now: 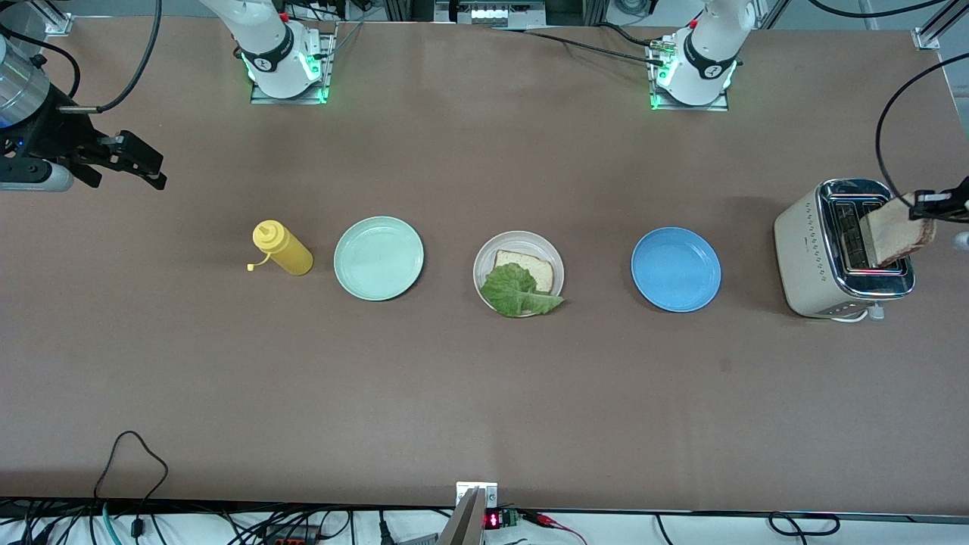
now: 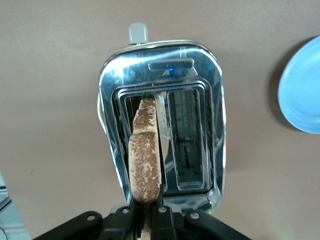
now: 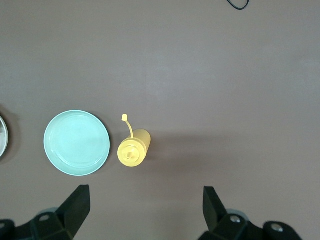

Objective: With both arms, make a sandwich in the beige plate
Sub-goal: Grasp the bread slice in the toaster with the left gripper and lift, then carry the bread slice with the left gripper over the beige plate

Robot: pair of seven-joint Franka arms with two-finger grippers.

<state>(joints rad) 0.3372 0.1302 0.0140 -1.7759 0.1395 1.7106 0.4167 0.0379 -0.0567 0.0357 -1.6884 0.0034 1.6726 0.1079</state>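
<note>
The front view looks down steeply from high across the table [image 1: 484, 393], facing both arm bases along its top edge and taking in the whole row of things. The left wrist view looks straight down at close range into the toaster [image 2: 162, 130], with the blue plate [image 2: 302, 92] at its edge; both also show in the front view. The right wrist view looks down from higher up on the mustard bottle [image 3: 133, 148] and green plate [image 3: 76, 142], shared with the front view too.

Beige plate [image 1: 485, 257]; green lettuce [image 1: 518, 291]; blue plate [image 1: 676, 269]
</note>
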